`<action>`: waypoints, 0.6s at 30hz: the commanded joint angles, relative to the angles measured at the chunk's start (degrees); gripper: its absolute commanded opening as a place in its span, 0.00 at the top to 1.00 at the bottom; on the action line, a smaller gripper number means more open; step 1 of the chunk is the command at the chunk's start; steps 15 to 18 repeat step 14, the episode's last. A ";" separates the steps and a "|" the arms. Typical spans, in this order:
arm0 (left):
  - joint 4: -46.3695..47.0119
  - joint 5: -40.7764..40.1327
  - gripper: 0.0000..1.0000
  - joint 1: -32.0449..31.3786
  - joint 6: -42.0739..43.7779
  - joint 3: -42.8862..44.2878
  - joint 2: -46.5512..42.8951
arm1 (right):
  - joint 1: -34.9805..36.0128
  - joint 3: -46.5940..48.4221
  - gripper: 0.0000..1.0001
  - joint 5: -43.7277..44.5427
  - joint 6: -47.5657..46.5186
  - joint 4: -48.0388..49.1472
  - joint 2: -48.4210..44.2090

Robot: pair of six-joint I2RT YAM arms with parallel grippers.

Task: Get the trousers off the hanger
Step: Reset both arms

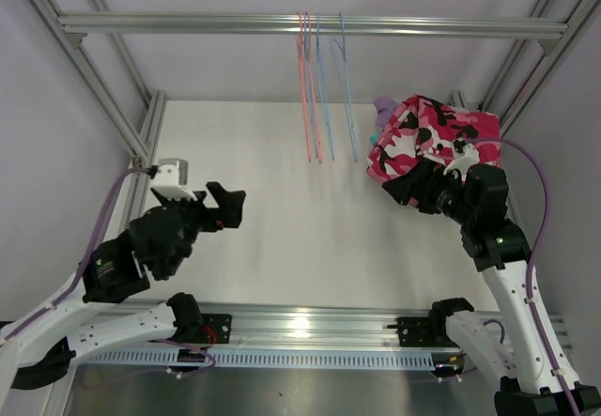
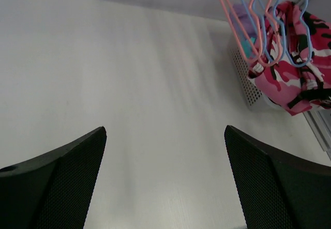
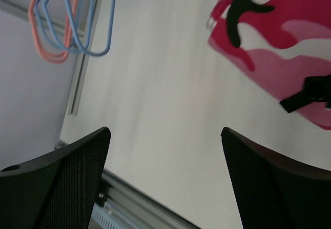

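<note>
The pink camouflage trousers (image 1: 427, 139) lie heaped on a pile at the back right, off the hangers. They also show in the left wrist view (image 2: 302, 69) and the right wrist view (image 3: 289, 58). A bit of lilac cloth (image 1: 384, 106) and a bit of teal cloth (image 1: 374, 138) stick out beneath them. The mustard-brown and red pairs are hidden. Several pink and blue wire hangers (image 1: 321, 87) hang bare from the top rail. My left gripper (image 1: 235, 207) is open and empty over the table's left. My right gripper (image 1: 406, 183) is open and empty, just in front of the pile.
The pile sits in a white perforated basket (image 2: 242, 79) at the back right corner. The aluminium rail (image 1: 188, 23) crosses the back, with frame posts at both sides. A metal track (image 1: 310, 327) runs along the near edge.
</note>
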 commanded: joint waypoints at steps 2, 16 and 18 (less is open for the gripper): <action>13.41 -8.42 0.00 0.37 20.25 3.20 -2.97 | -0.16 8.82 0.01 15.49 -0.78 -1.71 1.08; 32.69 -7.83 0.01 15.13 32.42 -5.14 -10.70 | 0.11 18.85 0.00 41.61 -5.61 -4.87 0.11; 32.69 -7.83 0.01 15.13 32.42 -5.14 -10.70 | 0.11 18.85 0.00 41.61 -5.61 -4.87 0.11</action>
